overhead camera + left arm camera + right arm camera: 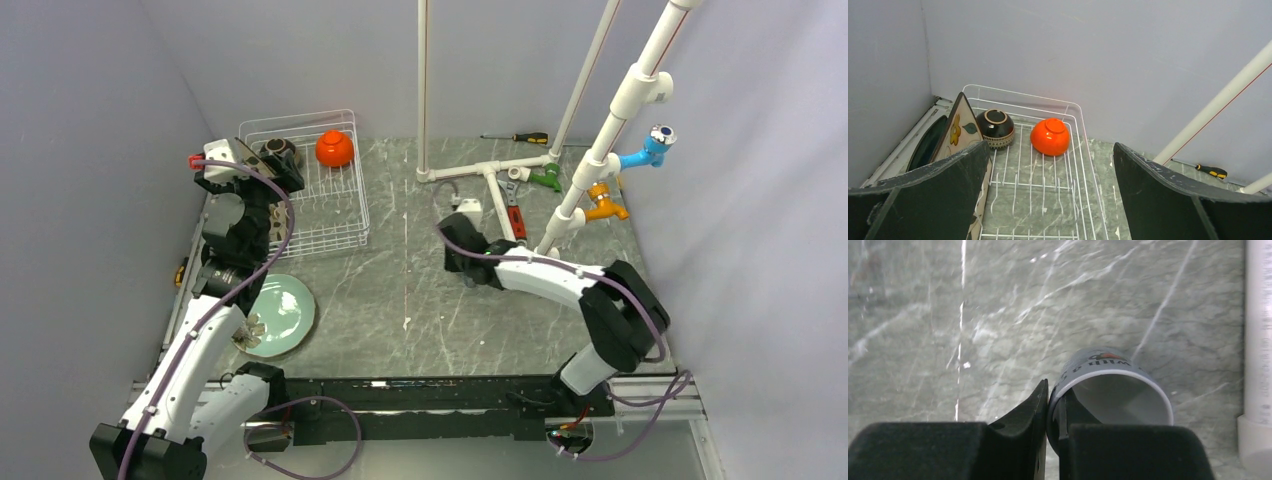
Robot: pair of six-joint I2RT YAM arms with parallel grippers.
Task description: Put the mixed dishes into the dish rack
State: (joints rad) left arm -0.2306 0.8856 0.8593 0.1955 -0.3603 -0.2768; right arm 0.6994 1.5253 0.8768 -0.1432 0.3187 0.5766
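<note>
The white wire dish rack (pixel 318 215) stands at the back left and fills the left wrist view (pixel 1048 190). In it, the orange bowl (pixel 334 148) (pixel 1050 136) and the dark brown bowl (pixel 279 152) (pixel 994 128) lie upside down. The brown floral plate (pixel 959 131) stands on edge at the rack's left side, with the dark teal plate (pixel 927 144) behind it. The pale green plate (pixel 285 312) lies on the table near the left arm. My left gripper (pixel 262 166) (pixel 1052 167) is open and empty above the rack. My right gripper (pixel 462 226) (pixel 1054 400) is shut on the wall of a grey printed cup (pixel 1108 385).
A white plastic pipe frame (pixel 500 170) stands at the back right with blue (pixel 655 150), orange (pixel 606 208) and green (pixel 548 178) taps. A screwdriver (pixel 525 137) (pixel 1212 171) lies by the back wall. A red-handled tool (pixel 516 220) lies beside the frame.
</note>
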